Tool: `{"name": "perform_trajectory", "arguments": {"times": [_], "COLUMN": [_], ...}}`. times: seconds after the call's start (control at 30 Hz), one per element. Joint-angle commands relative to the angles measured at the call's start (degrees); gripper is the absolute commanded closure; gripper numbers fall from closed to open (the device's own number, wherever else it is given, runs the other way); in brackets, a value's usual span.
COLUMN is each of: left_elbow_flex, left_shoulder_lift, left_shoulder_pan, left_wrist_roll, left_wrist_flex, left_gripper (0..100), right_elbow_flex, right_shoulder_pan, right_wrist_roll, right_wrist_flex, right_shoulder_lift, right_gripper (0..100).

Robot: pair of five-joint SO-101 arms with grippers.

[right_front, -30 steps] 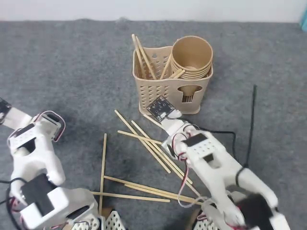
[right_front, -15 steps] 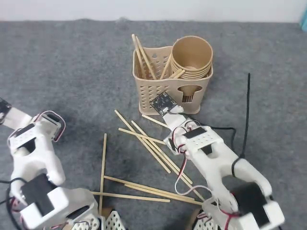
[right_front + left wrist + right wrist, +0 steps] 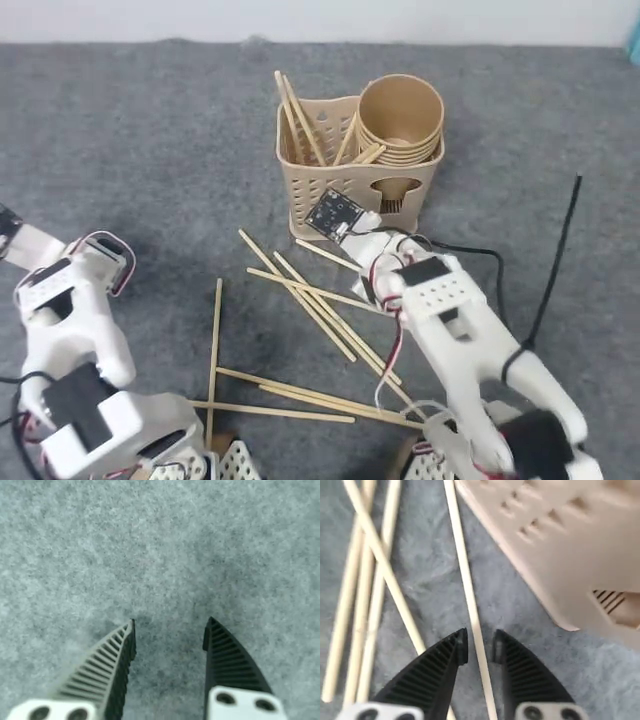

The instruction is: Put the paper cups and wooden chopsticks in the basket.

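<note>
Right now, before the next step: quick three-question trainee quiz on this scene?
1. True or false: the right end effector straddles a pale wooden chopstick lying near the beige perforated plastic basket.
2. The stacked brown paper cups sit: A) beside the basket, B) in the basket, C) in an end effector.
3. Fill in: the left end effector, over grey carpet, is ____.
Key: 1 true; 2 B; 3 open.

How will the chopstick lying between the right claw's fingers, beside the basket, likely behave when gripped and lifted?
The chopstick looks thin, straight wood: probably stiff and light. Much of its length reaches beyond the right claw, so it may pivot in the grip. On the fuzzy grey mat it seems unlikely to roll.
</note>
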Motion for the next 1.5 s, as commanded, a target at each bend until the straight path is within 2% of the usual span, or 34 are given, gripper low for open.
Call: {"name": "perform_trajectory", "arguments": {"times": [0.0,0.23,0.5,0.67,0.93,1.07,1.13,1.3,1.47], "left_elbow_flex": [-2.33,-2.33,-2.33,-2.33,-2.33,-2.33,-2.33,-2.33,-2.33], "left_shoulder_lift": [-0.79,-0.79,-0.79,-0.79,-0.79,-0.79,-0.79,-0.79,-0.79], "left_shoulder_pan": [0.44,0.44,0.44,0.44,0.44,0.44,0.44,0.44,0.35], "left_wrist_roll": [0.26,0.26,0.26,0.26,0.26,0.26,0.26,0.26,0.26], "left_wrist_flex": [0.26,0.26,0.18,0.18,0.18,0.18,0.18,0.18,0.18], "left_gripper": [79,79,79,79,79,79,79,79,79], "right_elbow_flex": [-5.98,-10.37,-10.29,-7.3,-3.69,-3.69,-3.69,-3.6,-3.6], "right_shoulder_pan": [2.33,1.71,1.01,-0.84,-12.44,-16.92,-17.71,-16.13,-14.2], "right_wrist_roll": [1.49,1.32,-0.09,-7.3,-7.65,-7.91,-10.9,-24.88,-29.98], "right_wrist_flex": [-0.13,-0.57,-0.04,1.27,12.97,14.2,11.74,-0.66,-13.76], "right_shoulder_lift": [6.11,17.89,16.4,6.9,-16.84,-28.44,-33.98,-44.7,-48.48], "right_gripper": [81.8,86.8,99.1,99.1,99.1,99.1,99.1,99.1,99.1]}}
